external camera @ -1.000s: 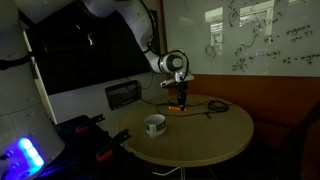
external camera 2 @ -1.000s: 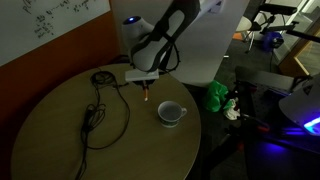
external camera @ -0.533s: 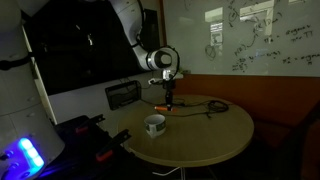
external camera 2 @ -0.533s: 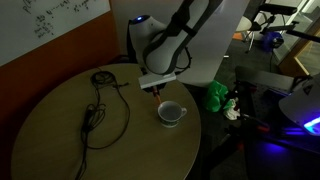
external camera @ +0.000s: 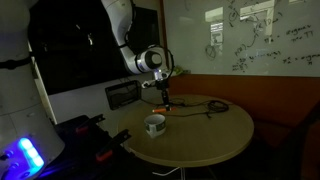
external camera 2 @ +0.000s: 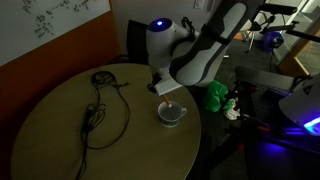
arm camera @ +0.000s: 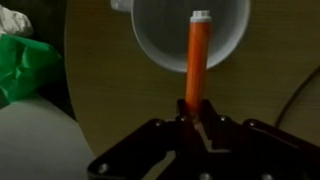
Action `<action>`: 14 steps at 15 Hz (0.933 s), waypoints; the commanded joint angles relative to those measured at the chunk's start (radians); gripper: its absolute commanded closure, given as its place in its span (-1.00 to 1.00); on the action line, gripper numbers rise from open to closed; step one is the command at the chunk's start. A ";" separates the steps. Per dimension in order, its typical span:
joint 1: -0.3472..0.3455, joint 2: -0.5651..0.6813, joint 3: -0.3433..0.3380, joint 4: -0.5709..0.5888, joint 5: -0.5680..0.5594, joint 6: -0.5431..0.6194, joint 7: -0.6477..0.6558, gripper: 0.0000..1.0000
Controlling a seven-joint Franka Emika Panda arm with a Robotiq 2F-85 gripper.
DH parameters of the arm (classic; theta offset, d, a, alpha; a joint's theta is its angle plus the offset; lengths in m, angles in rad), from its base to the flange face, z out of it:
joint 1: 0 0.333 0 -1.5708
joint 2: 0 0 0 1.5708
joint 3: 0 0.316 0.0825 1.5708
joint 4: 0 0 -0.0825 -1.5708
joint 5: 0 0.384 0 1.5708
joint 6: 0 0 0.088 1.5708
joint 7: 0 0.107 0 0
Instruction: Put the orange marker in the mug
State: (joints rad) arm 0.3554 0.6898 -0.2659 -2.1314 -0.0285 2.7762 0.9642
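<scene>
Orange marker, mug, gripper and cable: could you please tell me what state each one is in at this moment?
Mug: upright on the table, untouched.
Orange marker: clamped in the jaws, lifted off the table, pointing at the mug's opening, not yet inside.
Gripper: shut on the marker, above the mug.
Black cable: lying loose on the table, away from the mug.

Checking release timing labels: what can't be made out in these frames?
Wrist view: the mug is cut off by the top edge; its handle shows at the top left.
Wrist view: the lower end of the orange marker is hidden inside the gripper.
First exterior view: orange marker too small and dim; its height above the mug cannot be told.
</scene>
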 commanded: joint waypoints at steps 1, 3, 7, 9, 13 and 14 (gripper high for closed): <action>0.050 -0.056 -0.035 -0.100 -0.033 0.070 -0.026 0.91; 0.066 -0.069 -0.041 -0.132 -0.041 0.087 -0.044 0.91; 0.078 -0.093 -0.032 -0.163 -0.043 0.068 -0.085 0.91; 0.077 -0.099 -0.025 -0.169 -0.036 0.065 -0.107 0.13; 0.079 -0.099 -0.026 -0.167 -0.026 0.068 -0.103 -0.34; 0.078 -0.099 -0.026 -0.165 -0.024 0.065 -0.101 -0.47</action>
State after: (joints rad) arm 0.4295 0.6169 -0.2874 -2.2737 -0.0582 2.8350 0.8822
